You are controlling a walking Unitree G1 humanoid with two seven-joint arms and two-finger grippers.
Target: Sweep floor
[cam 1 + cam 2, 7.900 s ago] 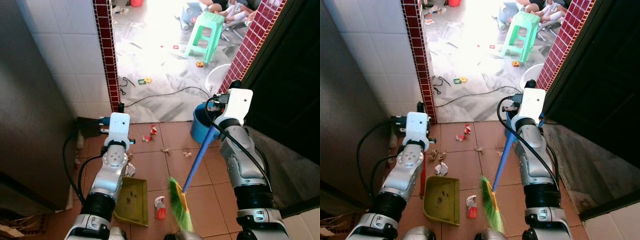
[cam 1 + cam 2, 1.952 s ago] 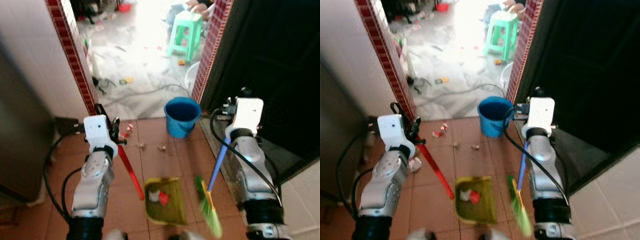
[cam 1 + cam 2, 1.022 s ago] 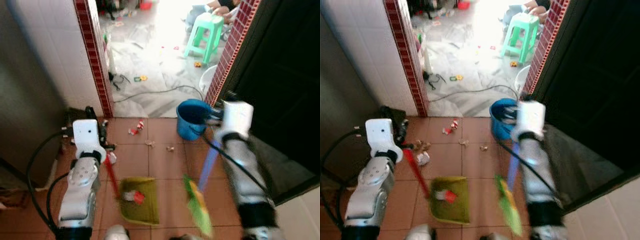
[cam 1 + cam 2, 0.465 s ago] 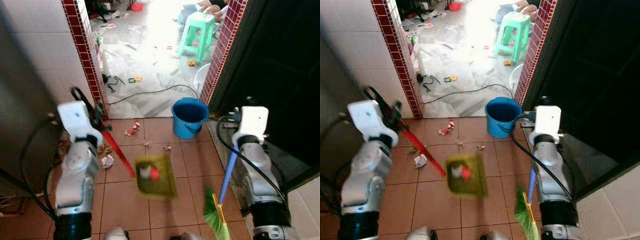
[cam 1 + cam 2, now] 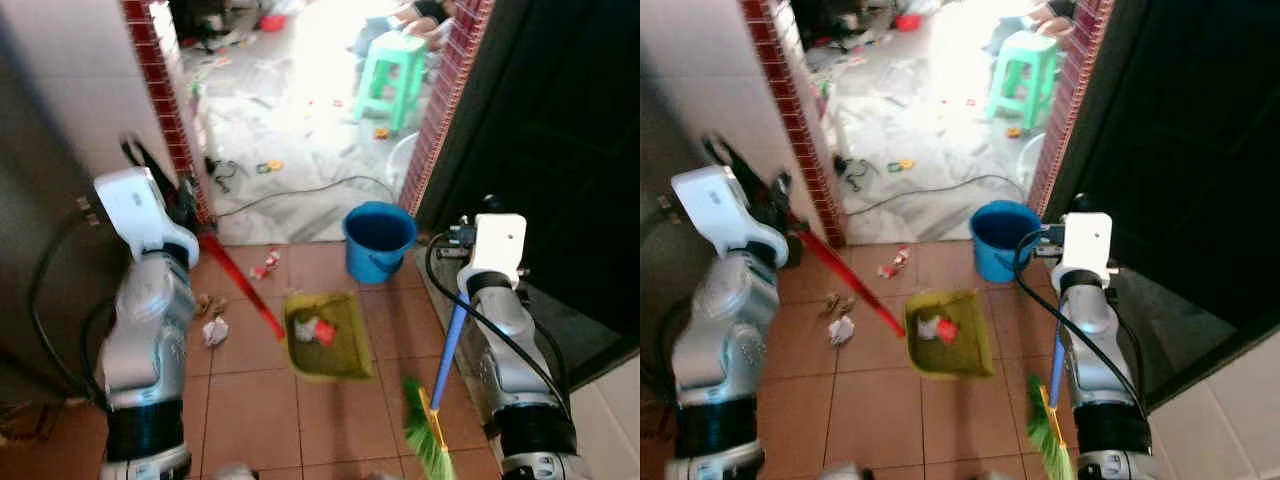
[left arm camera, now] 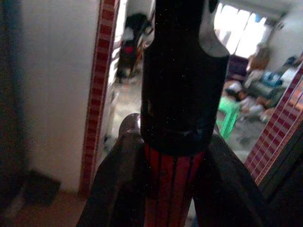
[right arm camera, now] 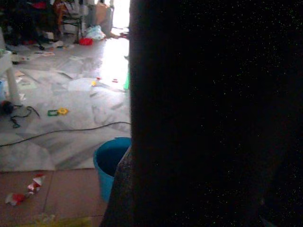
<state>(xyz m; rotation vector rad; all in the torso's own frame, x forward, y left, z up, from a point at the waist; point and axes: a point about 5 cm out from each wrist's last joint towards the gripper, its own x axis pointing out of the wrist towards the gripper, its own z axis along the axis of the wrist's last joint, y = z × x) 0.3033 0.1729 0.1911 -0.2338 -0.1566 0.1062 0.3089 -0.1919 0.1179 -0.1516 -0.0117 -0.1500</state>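
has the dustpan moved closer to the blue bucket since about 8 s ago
Yes. The dustpan, on its red handle in the left gripper, now sits just below the blue bucket; earlier it lay well back and to the left, by the robot.

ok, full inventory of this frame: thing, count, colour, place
dustpan: 1, yellow-green, held above the tiles, red and white scraps inside
dustpan handle: 1, red, runs up to left hand
broom: 1, green bristles, blue stick, by right arm
bucket: 1, blue, at the doorway
litter: several bits, white, brown, red, tiles left of dustpan
stool: 1, green, far room
cable: 1, black, grey floor
left hand: 1, black, shut on dustpan handle
right hand: 1, on blue stick
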